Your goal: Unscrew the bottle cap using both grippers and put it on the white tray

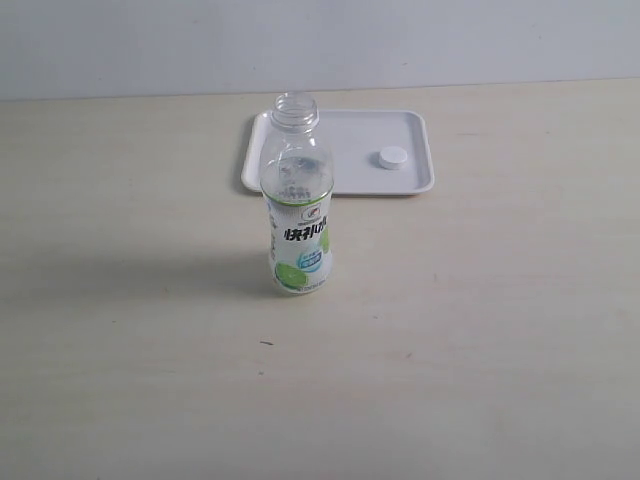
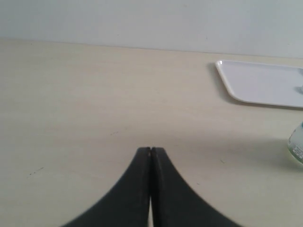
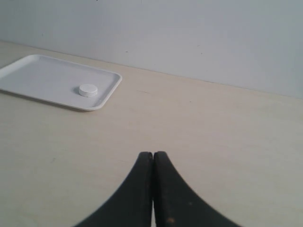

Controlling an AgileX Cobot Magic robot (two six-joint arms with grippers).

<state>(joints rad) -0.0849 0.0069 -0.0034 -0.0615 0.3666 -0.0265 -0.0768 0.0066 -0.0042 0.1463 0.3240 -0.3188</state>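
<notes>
**A:** Bottle cap [image 1: 390, 158], item one. Where do we start the entry?

**B:** At the tools. Left gripper [image 2: 150, 150]: jaws pressed together, nothing between them, above the table [image 1: 480, 330]. Right gripper [image 3: 153, 154]: likewise closed and empty. Neither shows in the exterior view.

**A:** Outward from there?

**B:** Bottle [image 1: 298, 200]: upright, neck open, standing just in front of the white tray [image 1: 350, 130]. The cap lies flat on the tray's right part, well apart from the bottle and from both grippers. We judge the task done as things lie.

**A:** Handling notes?

**B:** We rate the cap light, rigid and small. Its side wall should offer more grip than the smooth top, so pinch it across the rim from above. The bottle looks thin-walled and likely to tip or dent, so we would hold it mid-body, at the label.

**A:** Not legible?

**B:** The left wrist view cuts the bottle to a sliver at the frame edge. Any ribbing on the cap is too small to make out. Part of the tray's far rim lies behind the bottle's neck. We cannot tell whether any liquid is inside.
</notes>
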